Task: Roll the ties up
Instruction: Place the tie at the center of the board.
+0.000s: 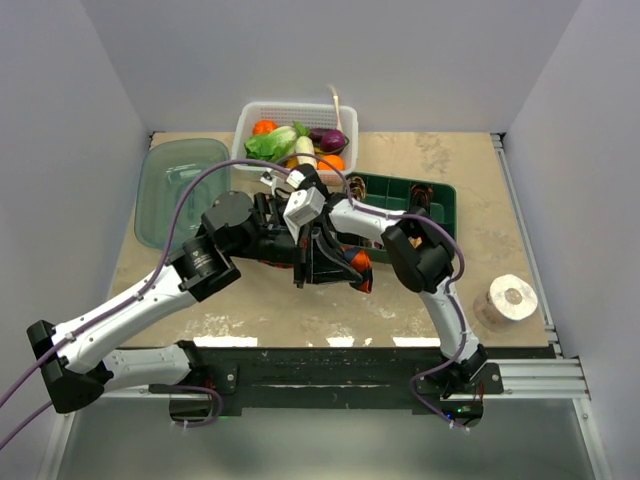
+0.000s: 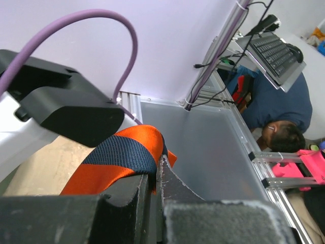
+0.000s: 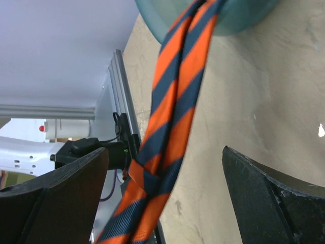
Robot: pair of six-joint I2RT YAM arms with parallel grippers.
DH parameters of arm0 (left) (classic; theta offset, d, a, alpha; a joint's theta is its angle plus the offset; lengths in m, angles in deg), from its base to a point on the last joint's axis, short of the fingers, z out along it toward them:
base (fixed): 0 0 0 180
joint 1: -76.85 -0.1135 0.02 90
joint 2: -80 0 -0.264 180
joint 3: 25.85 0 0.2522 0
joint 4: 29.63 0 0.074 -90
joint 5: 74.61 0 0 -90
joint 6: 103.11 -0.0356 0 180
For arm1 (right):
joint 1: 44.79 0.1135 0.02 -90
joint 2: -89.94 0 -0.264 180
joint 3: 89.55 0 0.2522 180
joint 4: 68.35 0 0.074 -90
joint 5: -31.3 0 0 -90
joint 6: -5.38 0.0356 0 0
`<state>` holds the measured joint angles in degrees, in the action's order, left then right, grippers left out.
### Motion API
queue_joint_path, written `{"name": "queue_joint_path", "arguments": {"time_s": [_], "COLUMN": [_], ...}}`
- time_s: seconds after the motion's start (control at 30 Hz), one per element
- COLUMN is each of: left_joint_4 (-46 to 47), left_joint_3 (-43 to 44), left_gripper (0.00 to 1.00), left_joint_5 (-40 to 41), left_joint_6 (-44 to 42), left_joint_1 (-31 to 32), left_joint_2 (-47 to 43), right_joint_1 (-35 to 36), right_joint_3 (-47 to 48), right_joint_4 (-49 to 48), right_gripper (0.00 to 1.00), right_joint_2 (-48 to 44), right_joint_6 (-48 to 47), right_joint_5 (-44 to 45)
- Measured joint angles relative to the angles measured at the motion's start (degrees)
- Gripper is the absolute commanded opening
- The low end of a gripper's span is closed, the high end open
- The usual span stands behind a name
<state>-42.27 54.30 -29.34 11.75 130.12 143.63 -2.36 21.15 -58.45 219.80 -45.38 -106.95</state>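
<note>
One of the ties, with orange and dark navy diagonal stripes (image 2: 117,157), arches up out of my left gripper (image 2: 155,175), whose jaws are shut on a fold of it. In the right wrist view the same tie (image 3: 172,112) hangs doubled as a long band between the wide-apart fingers (image 3: 56,193) of my open right gripper (image 3: 165,178), touching neither. From above, both grippers meet over the table's middle: the left gripper (image 1: 290,245) beside the right gripper (image 1: 325,255), with a bit of orange tie (image 1: 360,265) showing beneath them.
A white basket (image 1: 248,120) of vegetables stands at the back. A teal plastic tub (image 1: 180,185) sits back left, also seen in the right wrist view (image 3: 228,20). A dark green tray (image 1: 440,200) lies right of centre, and a white toilet paper roll (image 1: 510,298) near the right edge.
</note>
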Motion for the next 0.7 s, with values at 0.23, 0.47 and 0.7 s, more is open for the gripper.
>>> {"name": "queue_joint_path", "arguments": {"time_s": [0.23, 0.47, 0.7], "left_joint_4": [1.16, 2.36, 4.72], "left_joint_3": [0.09, 0.68, 0.68], "left_gripper": [0.0, 0.0, 0.0], "left_joint_5": [-1.75, -2.69, -4.0], "left_joint_6": [0.02, 0.09, 1.14], "left_joint_1": [1.88, 2.56, 2.97], "left_joint_2": [0.0, 0.0, -0.92], "right_joint_1": [2.01, 5.33, 6.56], "right_joint_3": [5.81, 9.35, 9.44], "right_joint_4": [-2.38, -4.59, -8.33], "right_gripper": [0.81, 0.44, 0.0], "right_joint_2": [4.2, 9.7, 11.52], "right_joint_6": [1.92, 4.13, 8.33], "right_joint_5": [-2.93, -6.99, -10.23]}}
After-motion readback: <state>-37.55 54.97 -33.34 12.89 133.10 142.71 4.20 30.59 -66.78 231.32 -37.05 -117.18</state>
